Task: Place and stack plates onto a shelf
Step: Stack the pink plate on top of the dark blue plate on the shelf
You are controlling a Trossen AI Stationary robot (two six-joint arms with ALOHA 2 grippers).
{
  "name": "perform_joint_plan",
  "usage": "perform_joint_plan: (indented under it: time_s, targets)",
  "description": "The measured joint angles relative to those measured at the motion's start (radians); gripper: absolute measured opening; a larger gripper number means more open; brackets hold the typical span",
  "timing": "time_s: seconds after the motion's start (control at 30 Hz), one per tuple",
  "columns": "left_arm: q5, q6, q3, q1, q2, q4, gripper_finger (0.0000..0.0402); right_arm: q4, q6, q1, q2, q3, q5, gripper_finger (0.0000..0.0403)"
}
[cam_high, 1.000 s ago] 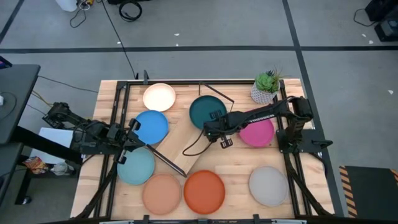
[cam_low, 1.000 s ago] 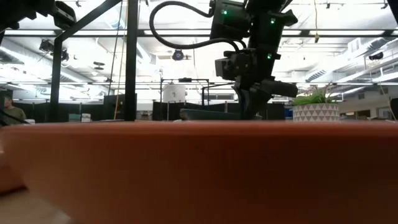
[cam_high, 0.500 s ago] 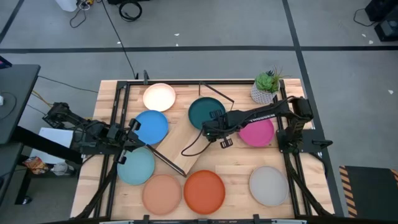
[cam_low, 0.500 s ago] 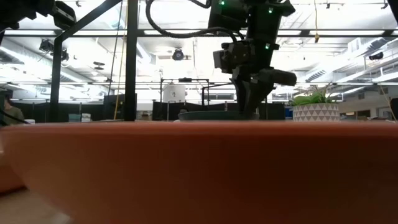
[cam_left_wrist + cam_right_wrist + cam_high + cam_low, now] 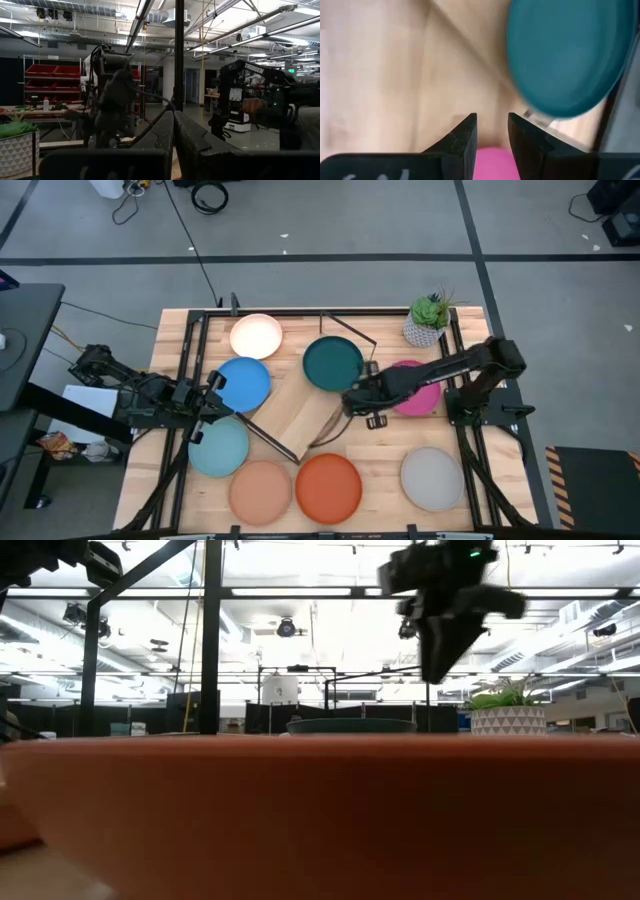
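The teal plate point(image 5: 333, 363) lies flat on the far end of the light-wood shelf point(image 5: 300, 418), which runs slantwise across the table's middle. My right gripper point(image 5: 347, 401) hovers open above the shelf, just near-right of the teal plate point(image 5: 565, 55), and shows raised in the low view point(image 5: 440, 650). The pink plate point(image 5: 424, 396) lies partly under the right arm. Cream point(image 5: 256, 336), blue point(image 5: 243, 384), light blue point(image 5: 218, 446), peach point(image 5: 260, 490), orange point(image 5: 328, 487) and grey point(image 5: 432, 478) plates lie on the table. My left gripper point(image 5: 212, 402) waits shut beside the blue plate.
A white-potted green plant point(image 5: 428, 320) stands at the table's far right corner. Black frame rails point(image 5: 190, 360) run along the table's left and right sides. The orange plate's rim point(image 5: 320, 810) fills the low view's foreground. Bare shelf board lies near-left of the teal plate.
My right gripper has lowered the teal plate onto the shelf's far end and let go of it. It has then risen and drawn back toward the table's right and near edge. The teal plate stays flat where it was set.
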State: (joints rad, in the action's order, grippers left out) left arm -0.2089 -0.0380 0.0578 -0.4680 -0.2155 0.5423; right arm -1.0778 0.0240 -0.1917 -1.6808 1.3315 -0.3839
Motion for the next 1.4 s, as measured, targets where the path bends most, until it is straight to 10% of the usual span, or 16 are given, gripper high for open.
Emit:
perform_joint_plan:
  time_s: [0.67,1.17,1.4]
  targets:
    - [0.000,-0.001,0.000,0.000,0.000,0.000,0.0020,0.201,0.471,-0.060,0.177,-0.594,0.109,0.0209]
    - [0.000,-0.001,0.000,0.000,0.000,0.000,0.0020,0.218,0.405,-0.072,0.177,-0.557,0.230,0.0016]
    - [0.000,-0.001,0.000,0.000,0.000,0.000,0.0020,0.045,0.407,-0.154,0.177,-0.336,0.266,0.0023]
